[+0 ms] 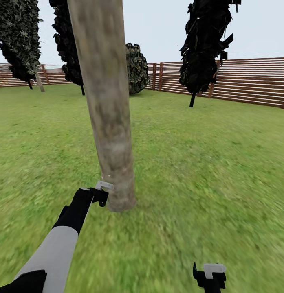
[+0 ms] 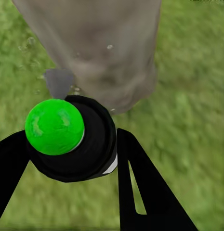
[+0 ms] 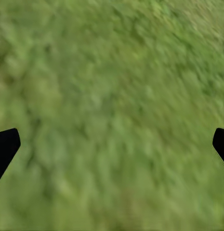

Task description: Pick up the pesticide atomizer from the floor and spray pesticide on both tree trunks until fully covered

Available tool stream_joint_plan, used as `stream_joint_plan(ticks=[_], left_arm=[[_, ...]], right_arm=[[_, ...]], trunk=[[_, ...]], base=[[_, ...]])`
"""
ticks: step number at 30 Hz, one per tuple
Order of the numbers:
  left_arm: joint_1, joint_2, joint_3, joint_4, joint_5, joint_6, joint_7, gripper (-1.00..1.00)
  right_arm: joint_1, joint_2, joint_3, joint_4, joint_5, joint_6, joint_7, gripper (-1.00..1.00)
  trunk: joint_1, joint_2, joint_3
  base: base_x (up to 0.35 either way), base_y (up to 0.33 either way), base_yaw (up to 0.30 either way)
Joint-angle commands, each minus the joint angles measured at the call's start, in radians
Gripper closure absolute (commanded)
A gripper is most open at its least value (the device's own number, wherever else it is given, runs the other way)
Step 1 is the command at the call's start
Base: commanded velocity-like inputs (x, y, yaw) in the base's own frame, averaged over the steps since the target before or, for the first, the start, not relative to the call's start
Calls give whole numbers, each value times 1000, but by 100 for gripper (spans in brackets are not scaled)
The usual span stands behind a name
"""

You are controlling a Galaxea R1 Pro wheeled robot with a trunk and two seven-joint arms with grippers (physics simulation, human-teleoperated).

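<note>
**Atomizer held at the trunk's foot**

Head view: the left gripper [image 1: 102, 192] reaches toward 1 o'clock, just beside the tree trunk [image 1: 107, 106] base. The right gripper [image 1: 210, 273] hangs at 5 o'clock.

Left wrist view: fingers [image 2: 145, 183] clamp the pesticide atomizer [image 2: 75, 139], its top green; pesticide [image 2: 110, 47] specks dot the trunk.

Right wrist view: fingertips [image 3: 6, 147] spread wide, holding nothing, over lawn [image 3: 112, 106].

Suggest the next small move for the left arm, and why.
Probably sweep the left gripper upward along the tree trunk: it holds the pesticide atomizer aimed at the trunk's base, where a few pesticide specks show, none discernible higher up.
</note>
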Motion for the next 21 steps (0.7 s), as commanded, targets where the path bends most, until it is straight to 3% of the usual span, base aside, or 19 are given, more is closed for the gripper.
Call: stream_joint_plan(ticks=[1,6,10,15,17,18,21], left_arm=[[0,0,1,0,0,0,0,100],[0,0,-3,1,0,0,1,100],[0,-1,-4,1,1,0,1,100],[1,-41,-4,11,1,0,1,100],[0,-39,1,12,0,0,1,100],[0,-36,1,13,-1,0,1,100],[3,33,57,15,-1,-1,0,100]], right_arm=[[0,0,0,0,0,0,0,-100],[0,0,0,0,0,0,0,-100],[0,0,0,0,0,0,0,-100],[0,0,0,0,0,0,0,-100],[0,0,0,0,0,0,0,-100],[0,0,0,0,0,0,0,-100],[0,0,0,0,0,0,0,-100]], trunk=[[0,0,0],[0,0,0],[0,0,0],[0,0,0],[0,0,0],[0,0,0],[0,0,0]], base=[[185,-225,276],[128,-240,257],[-8,-272,65],[-86,-274,2],[-92,-274,0],[-93,-274,0],[-101,-274,0]])
